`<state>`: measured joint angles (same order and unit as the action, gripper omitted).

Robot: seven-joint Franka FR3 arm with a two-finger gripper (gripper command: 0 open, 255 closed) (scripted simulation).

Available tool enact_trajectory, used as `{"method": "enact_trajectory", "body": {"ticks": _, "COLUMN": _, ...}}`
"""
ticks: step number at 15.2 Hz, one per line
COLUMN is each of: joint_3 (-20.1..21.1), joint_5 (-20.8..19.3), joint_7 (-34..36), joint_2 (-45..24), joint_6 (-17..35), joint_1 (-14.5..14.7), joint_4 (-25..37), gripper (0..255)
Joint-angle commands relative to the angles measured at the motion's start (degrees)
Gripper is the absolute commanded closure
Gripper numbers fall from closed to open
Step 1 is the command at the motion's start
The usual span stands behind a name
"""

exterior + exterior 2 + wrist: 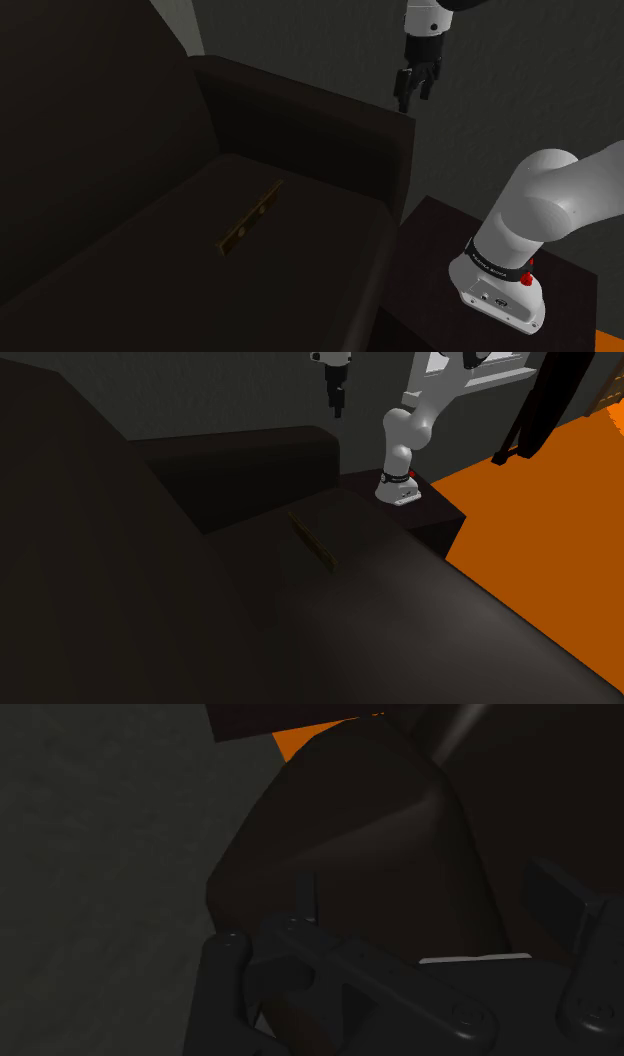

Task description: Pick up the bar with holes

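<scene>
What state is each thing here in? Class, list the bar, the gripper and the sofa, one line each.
bar with holes: lying flat on the sofa seat, not held, nothing touching it.
gripper: open, empty, pointing down, high above the sofa's armrest and well apart from the bar.
sofa: dark, standing upright, carrying the bar on its seat.

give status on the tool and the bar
Tool open, high above the armrest. Bar flat on the seat, untouched. Nothing lying on it.
</scene>
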<state>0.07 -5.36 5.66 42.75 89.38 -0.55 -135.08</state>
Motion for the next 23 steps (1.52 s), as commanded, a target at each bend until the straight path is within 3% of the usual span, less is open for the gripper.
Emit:
{"method": "enact_trajectory", "body": {"ticks": 1, "joint_3": 0.0, "joint_5": 0.0, "joint_7": 0.0, "joint_2": 0.0, "joint_6": 0.0, "joint_1": 0.0, "joint_4": 0.0, "gripper": 0}}
{"method": "enact_trajectory", "body": {"ticks": 12, "joint_3": 16.22, "joint_5": 12.3, "joint_7": 30.25, "joint_2": -1.5, "joint_6": 10.16, "joint_1": 0.07, "joint_4": -7.18, "gripper": 0}}
{"method": "enact_trajectory", "body": {"ticks": 18, "joint_3": 25.86, "joint_5": 16.63, "joint_7": 46.73, "joint_2": -8.96, "joint_6": 17.78, "joint_1": -1.39, "joint_4": -5.6, "gripper": 0}}
{"method": "enact_trajectory", "body": {"ticks": 23, "joint_3": 34.1, "joint_5": 16.6, "joint_7": 61.16, "joint_2": -18.27, "joint_6": 24.31, "joint_1": -4.41, "joint_4": -1.41, "gripper": 0}}
